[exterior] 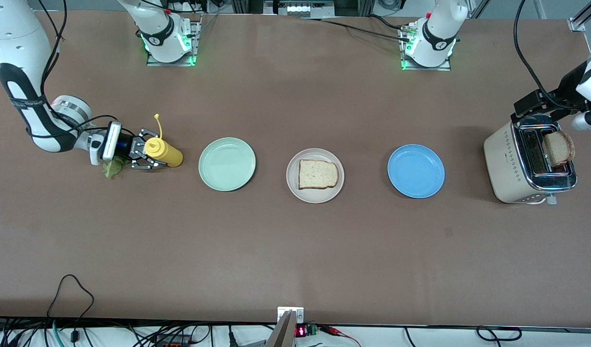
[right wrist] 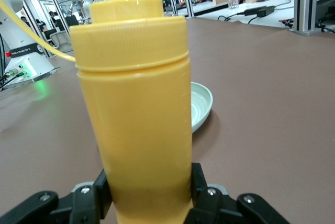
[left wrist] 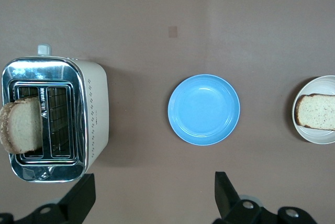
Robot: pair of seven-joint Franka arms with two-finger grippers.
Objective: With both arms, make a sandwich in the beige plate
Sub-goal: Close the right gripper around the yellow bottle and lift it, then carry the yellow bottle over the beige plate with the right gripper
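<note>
Mustard bottle [exterior: 164, 150] sits clamped between my right gripper [exterior: 146, 155] fingers, low on its body, at the right arm's end of the table beside the mint plate [exterior: 226, 164]. I should lift straight and keep it upright before carrying it to the bread slice [exterior: 317, 174] on the beige plate [exterior: 315, 193]. My left gripper [left wrist: 152, 200] hangs wide open over the table between toaster [exterior: 522, 166] and blue plate [exterior: 416, 171], waiting. Lettuce [exterior: 113, 167] lies mostly hidden under my right wrist.
</note>
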